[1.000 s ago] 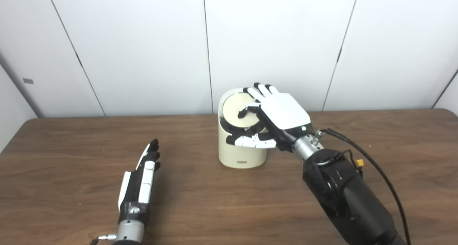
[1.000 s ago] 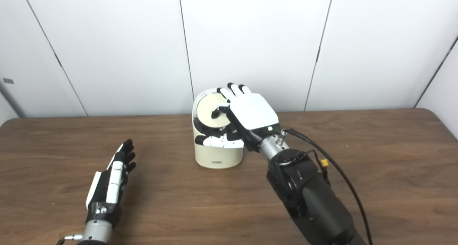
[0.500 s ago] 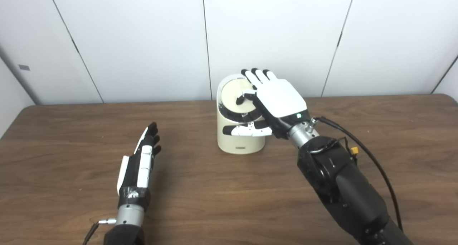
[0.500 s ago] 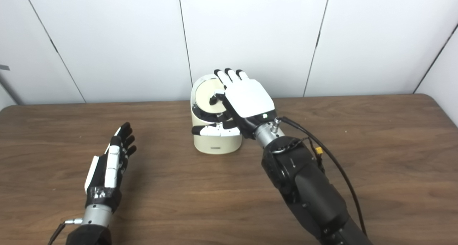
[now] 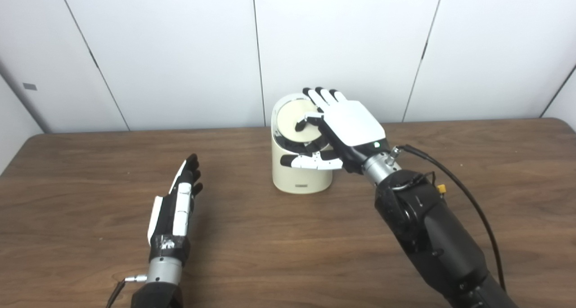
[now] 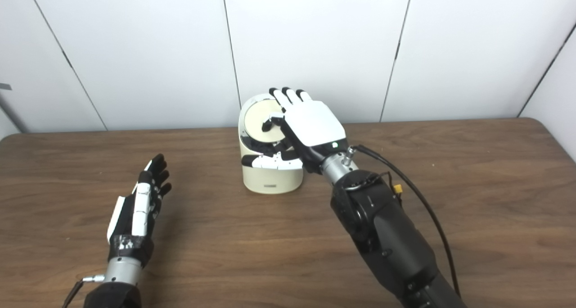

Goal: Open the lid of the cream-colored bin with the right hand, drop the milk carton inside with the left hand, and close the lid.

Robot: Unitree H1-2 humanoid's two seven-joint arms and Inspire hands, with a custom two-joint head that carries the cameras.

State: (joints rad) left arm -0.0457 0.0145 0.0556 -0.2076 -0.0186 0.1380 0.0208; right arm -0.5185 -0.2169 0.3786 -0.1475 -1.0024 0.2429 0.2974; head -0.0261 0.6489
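Note:
The cream-colored bin stands at the middle of the wooden table. Its round lid is closed, with a dark band showing along its front edge. My right hand lies over the lid's right side. Its fingers reach across the top, and its thumb runs along the front below the lid's rim. My left hand rests open on the table to the left, edge-on, holding nothing. No milk carton is in sight.
White wall panels rise right behind the table's far edge. A black cable loops from my right wrist over the table. Bare wood lies between my two arms and to the right of the bin.
The whole picture has shifted since a second ago, so the camera moved. My right hand stays on the closed lid, and my left hand stays where it was.

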